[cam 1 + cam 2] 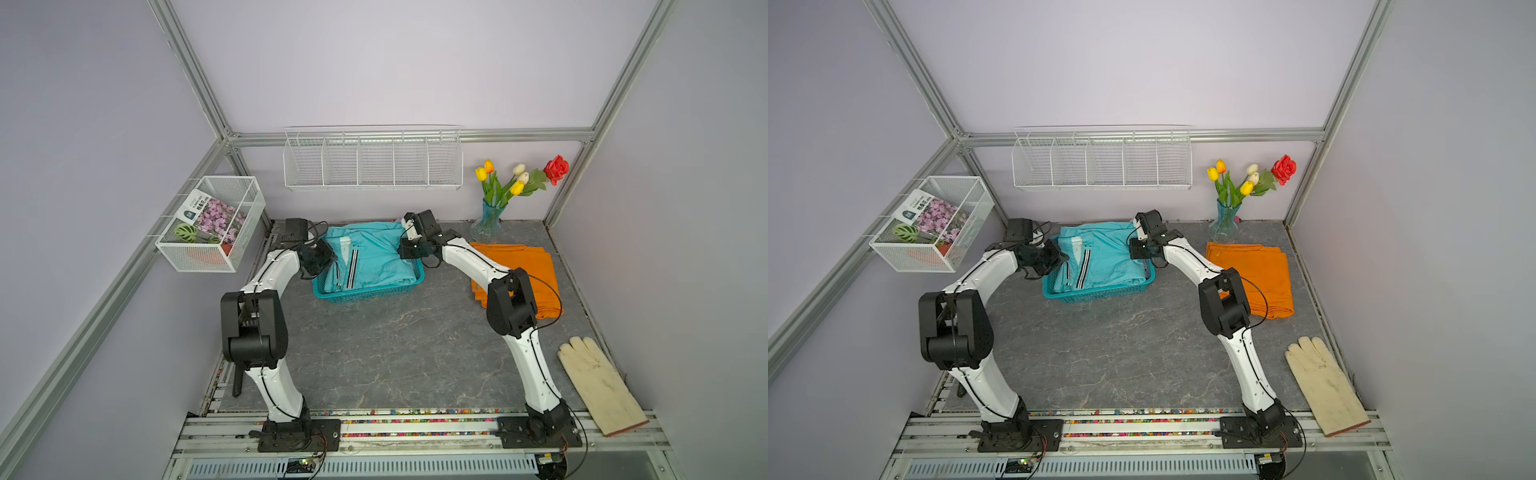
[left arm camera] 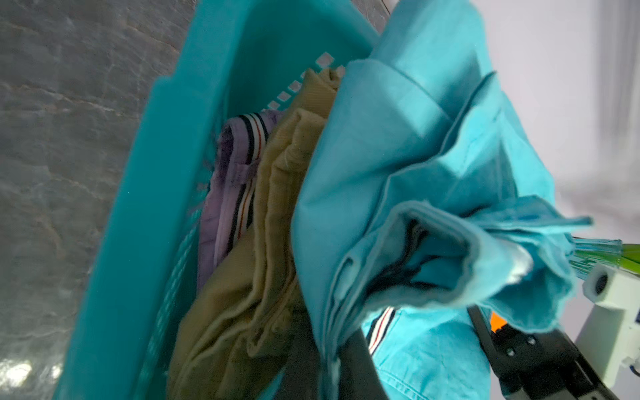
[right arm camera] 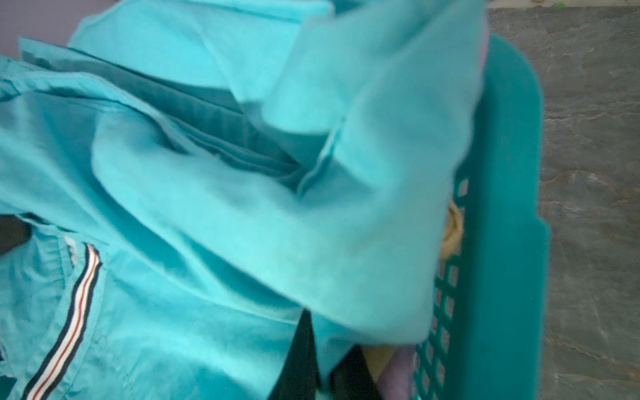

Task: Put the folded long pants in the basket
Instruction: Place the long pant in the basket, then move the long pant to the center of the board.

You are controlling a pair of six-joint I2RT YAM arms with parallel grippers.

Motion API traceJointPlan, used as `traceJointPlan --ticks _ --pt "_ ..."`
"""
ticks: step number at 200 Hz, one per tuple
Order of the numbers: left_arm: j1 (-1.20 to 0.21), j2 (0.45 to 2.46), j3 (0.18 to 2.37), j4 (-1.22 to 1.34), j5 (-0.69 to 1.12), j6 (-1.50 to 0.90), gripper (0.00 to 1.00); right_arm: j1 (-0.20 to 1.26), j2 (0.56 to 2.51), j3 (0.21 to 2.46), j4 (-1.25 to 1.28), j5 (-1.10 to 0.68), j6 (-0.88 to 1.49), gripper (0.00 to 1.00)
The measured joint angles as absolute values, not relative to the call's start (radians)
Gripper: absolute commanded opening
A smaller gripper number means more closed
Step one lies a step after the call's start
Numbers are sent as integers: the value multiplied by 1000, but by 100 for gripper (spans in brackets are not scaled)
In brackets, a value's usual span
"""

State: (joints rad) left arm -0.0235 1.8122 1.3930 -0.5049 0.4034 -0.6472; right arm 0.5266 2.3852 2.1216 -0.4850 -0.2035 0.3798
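Teal pants (image 2: 398, 173) crowd both my wrist views, their striped trim showing, and they sit on top of the pile in the basket (image 2: 138, 207). Under them, inside the same basket, the khaki pants (image 2: 277, 225) lie folded, and beneath those the lilac pants (image 2: 228, 180) rest against the lattice wall. My left gripper (image 2: 332, 367) is clenched on a folded edge of the teal pants at the basket's left side. My right gripper (image 3: 325, 367) is pinched tight on the same cloth at the basket's right side, near its far corner. In both top views the teal cloth bulges above the rim and laps over the basket's far edge. To the right of the basket, apart from it, the orange pants (image 1: 523, 266) lie folded on the table (image 1: 395, 353). Behind them stands a vase of flowers (image 1: 490, 220). Well nearer than the basket, at the table's right edge, lies a cream glove (image 1: 598, 382).
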Motion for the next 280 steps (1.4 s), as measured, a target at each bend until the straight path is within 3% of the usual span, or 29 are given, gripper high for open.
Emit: traceJointPlan --ticks 21,46,69,86,94,119,152,167,188,202,224,249,280 --pt "-23 1781 1350 -495 390 -650 0 535 2385 2122 -495 -202 373 1" --pt "-18 1822 1359 -496 387 -649 3 537 2386 2132 -513 -199 366 18" --pt "-13 1871 1375 -496 381 -649 45 536 2386 2141 -534 -190 353 38" --pt "-10 1860 1378 -503 369 -655 82 541 2375 2143 -538 -192 340 64" --pt "-15 1833 1379 -508 357 -656 90 546 2359 2135 -542 -187 339 68" --pt "-8 1691 1353 -547 304 -670 91 548 2234 2011 -564 -160 328 74" --pt "-46 1378 1259 -558 265 -693 91 545 1909 1735 -543 -109 333 81" --pt "-172 1229 1176 -500 251 -712 91 546 1704 1595 -522 -30 346 87" --pt "-490 1136 1084 -395 237 -731 92 526 1411 1372 -465 80 376 89" --pt "-680 1188 1076 -331 221 -740 91 479 1247 1222 -434 117 405 89" --pt "-830 1390 1132 -240 215 -750 89 410 1068 1014 -437 184 456 90" --pt "-875 1672 1249 -164 239 -763 89 405 815 836 -530 258 490 94" --pt "-876 1967 1451 -128 271 -783 89 405 544 837 -623 376 503 98"
